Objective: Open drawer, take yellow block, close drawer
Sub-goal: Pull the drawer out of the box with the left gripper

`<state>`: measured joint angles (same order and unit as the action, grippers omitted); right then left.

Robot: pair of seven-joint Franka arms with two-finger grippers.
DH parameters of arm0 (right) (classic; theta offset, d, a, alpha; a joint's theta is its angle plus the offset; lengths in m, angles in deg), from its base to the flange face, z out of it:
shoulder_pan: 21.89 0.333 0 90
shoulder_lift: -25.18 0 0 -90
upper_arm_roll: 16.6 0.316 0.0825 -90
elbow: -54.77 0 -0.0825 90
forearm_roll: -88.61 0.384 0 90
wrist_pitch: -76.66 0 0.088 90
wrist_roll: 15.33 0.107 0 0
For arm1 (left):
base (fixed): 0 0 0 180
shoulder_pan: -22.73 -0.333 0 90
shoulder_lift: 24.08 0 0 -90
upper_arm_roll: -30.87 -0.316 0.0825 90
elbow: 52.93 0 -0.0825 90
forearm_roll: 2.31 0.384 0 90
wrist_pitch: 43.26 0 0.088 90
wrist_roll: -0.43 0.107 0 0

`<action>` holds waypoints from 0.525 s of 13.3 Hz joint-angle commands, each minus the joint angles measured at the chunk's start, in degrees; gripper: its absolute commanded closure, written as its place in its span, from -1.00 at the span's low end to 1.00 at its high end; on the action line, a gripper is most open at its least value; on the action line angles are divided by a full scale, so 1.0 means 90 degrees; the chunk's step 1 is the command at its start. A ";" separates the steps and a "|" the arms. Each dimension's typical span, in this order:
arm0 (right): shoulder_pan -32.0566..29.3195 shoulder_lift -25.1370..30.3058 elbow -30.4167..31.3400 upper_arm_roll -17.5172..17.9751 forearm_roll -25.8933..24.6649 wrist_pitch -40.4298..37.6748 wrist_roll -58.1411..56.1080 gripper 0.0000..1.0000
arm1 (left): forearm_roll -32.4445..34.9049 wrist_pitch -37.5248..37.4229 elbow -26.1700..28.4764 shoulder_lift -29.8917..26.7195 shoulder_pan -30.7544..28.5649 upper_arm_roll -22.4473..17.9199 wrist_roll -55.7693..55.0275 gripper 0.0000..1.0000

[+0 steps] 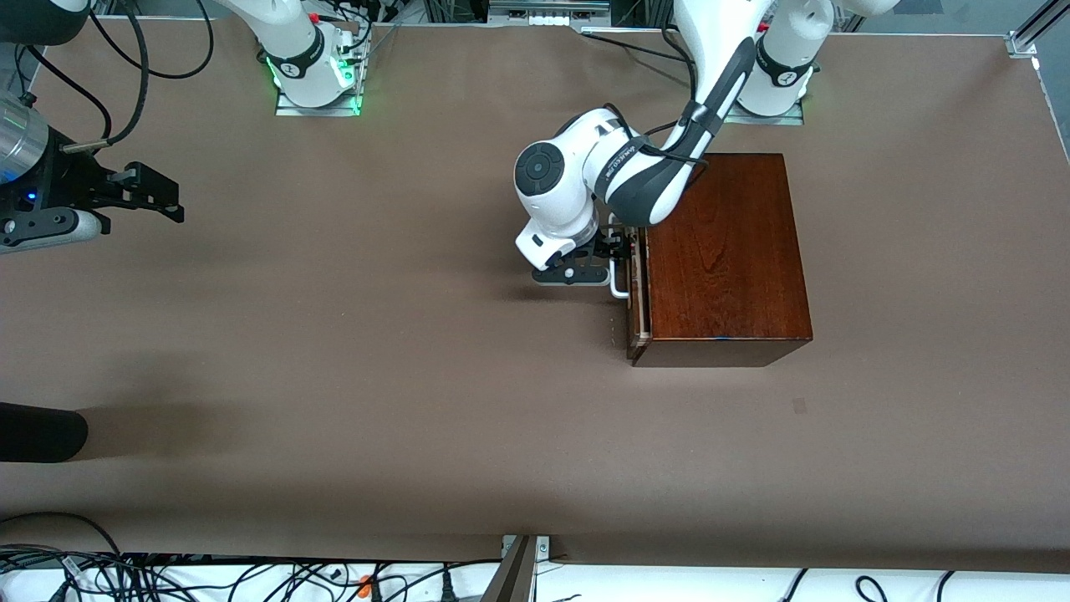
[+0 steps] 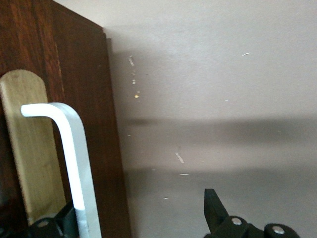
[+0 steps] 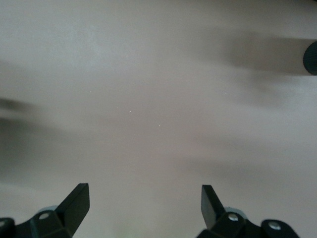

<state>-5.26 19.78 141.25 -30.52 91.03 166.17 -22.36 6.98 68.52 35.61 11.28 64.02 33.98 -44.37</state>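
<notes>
Pulling at the drawer's front, the left gripper (image 1: 614, 251) sits low beside the dark wooden box (image 1: 723, 251), w/ the white handle (image 2: 74, 163) just inside its jaws. In the left wrist view the jaws stand wide: one finger (image 2: 54, 225) is right against the handle bar, the other finger (image 2: 215, 208) well apart from it over bare table (image 1: 334, 351), so no squeeze on the bar. The drawer (image 1: 639, 293) shows only as a thin pale strip at the box's handle side, approx shut or barely cracked (can't tell which from the front view).

The right gripper (image 3: 144, 203) waits, jaws fully wide w/ nothing btwn them, over bare table near the right arm's end, well apart from the box.

Yellow block: not visible in any view; presumably inside the drawer, but that's a guess from the task, not seen.

Progress, as judged: very early. Step 1 (open drawer) is only at the pull-the-handle stage. Left to do: keep pulling the drawer out, pick the block, push the drawer shut. Main risk I see is the bar slipping past the near finger.
</notes>
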 commanded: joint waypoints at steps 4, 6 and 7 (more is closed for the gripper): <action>-0.0012 -0.0035 -0.0126 -0.0006 0.0063 -0.0043 0.0059 -1.00 | -0.0621 0.0852 -0.0229 0.0260 0.0391 -0.0024 -0.0072 -1.00; -0.0012 -0.0035 -0.0117 -0.0006 0.0073 -0.0043 0.0059 -1.00 | -0.0660 0.0862 -0.0374 0.0357 0.0430 -0.0024 -0.0110 -1.00; -0.0012 -0.0035 -0.0117 -0.0006 0.0073 -0.0043 0.0059 -1.00 | -0.0786 0.0900 -0.0540 0.0416 0.0469 -0.0024 -0.0150 -1.00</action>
<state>-5.26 19.78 141.25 -30.53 91.03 166.17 -22.36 4.84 72.52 35.21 11.35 66.30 32.96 -44.36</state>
